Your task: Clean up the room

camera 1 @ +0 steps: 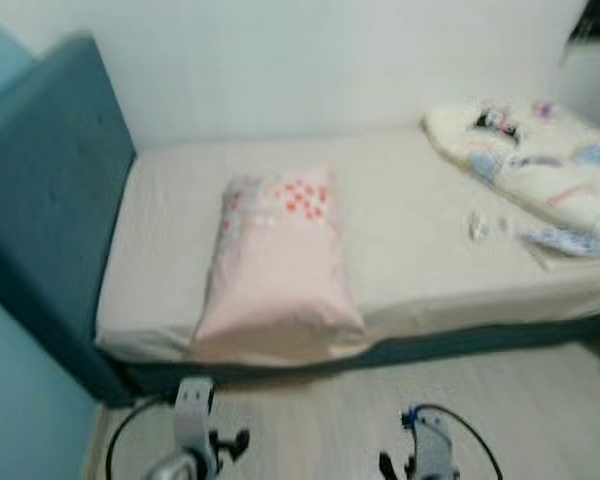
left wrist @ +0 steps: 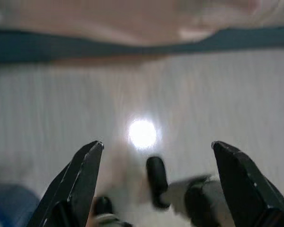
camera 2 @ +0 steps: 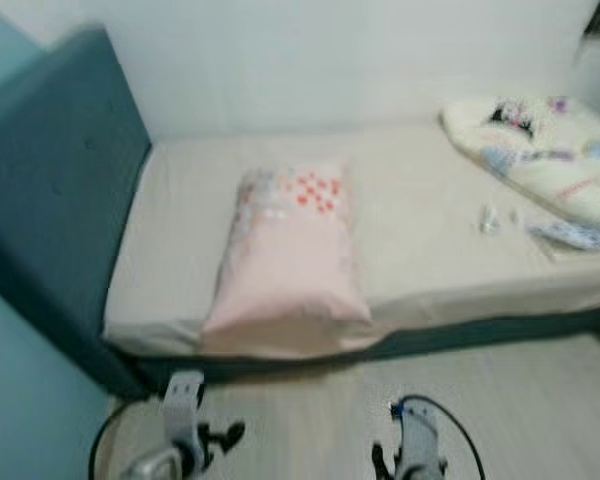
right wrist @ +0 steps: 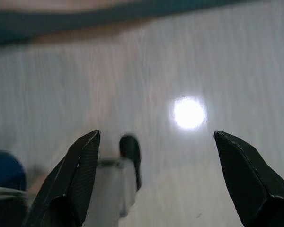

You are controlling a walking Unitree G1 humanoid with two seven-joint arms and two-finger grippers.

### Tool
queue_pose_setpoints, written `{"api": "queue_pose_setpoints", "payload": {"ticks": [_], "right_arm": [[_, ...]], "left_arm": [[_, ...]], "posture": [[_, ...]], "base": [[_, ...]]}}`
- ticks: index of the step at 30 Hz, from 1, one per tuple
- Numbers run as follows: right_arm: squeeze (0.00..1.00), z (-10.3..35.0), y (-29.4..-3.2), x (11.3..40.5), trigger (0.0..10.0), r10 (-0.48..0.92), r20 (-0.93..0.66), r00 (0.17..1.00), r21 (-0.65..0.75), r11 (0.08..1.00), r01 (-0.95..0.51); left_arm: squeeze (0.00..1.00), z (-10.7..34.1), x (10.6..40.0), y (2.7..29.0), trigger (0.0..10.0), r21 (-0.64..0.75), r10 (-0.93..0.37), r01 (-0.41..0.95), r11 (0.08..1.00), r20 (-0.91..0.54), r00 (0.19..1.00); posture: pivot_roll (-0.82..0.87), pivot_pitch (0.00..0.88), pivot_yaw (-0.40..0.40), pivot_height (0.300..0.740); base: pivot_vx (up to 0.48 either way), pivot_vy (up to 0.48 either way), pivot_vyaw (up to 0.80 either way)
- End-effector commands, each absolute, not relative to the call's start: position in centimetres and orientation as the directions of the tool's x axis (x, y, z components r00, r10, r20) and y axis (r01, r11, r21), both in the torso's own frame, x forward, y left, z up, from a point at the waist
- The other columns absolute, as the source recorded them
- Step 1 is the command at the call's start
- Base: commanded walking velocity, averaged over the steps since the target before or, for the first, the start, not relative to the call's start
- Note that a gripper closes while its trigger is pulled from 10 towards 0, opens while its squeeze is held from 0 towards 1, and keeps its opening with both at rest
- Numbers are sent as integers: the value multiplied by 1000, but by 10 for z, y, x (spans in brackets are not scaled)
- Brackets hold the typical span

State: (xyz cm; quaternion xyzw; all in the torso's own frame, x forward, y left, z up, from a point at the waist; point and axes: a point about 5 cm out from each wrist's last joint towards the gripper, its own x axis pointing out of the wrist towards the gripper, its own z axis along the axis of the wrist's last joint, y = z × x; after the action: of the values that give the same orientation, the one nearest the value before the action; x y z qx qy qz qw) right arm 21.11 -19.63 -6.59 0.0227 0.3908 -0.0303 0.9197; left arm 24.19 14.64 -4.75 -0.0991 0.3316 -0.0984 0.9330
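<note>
A pink pillow (camera 1: pixel 278 262) with red dots lies on the bed (camera 1: pixel 400 230), its near end over the front edge. A crumpled patterned quilt (camera 1: pixel 540 160) is heaped at the bed's right end, with small bits of litter (camera 1: pixel 478 226) beside it on the sheet. Both arms hang low over the floor in front of the bed. My left gripper (left wrist: pixel 156 146) is open, with nothing between its fingers. My right gripper (right wrist: pixel 156 137) is open too, over bare floor.
A teal padded headboard (camera 1: pixel 50 200) stands at the bed's left end against a teal wall. A pale wood floor (camera 1: pixel 330 410) runs along the bed's front. The white wall is behind the bed. Something dark sits at the top right corner.
</note>
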Motion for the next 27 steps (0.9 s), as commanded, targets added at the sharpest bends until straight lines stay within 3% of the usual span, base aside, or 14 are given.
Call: {"api": "queue_pose_setpoints", "payload": {"ticks": [1, 27], "right_arm": [[0, -70, -193, 204, 10000, -35, -734, 678, 35, 995, 90], [0, -70, -194, 205, 10000, -33, -738, 674, 28, 996, 79]], "left_arm": [[0, -54, 232, 148, 10000, -249, -249, 113, 962, -628, 738], [0, -51, 236, 147, 10000, -270, -267, 122, 955, -609, 746]], "posture": [[-29, 86, -11, 740], [-28, 78, -16, 740]], "base": [[349, 0, 0], [348, 0, 0]]}}
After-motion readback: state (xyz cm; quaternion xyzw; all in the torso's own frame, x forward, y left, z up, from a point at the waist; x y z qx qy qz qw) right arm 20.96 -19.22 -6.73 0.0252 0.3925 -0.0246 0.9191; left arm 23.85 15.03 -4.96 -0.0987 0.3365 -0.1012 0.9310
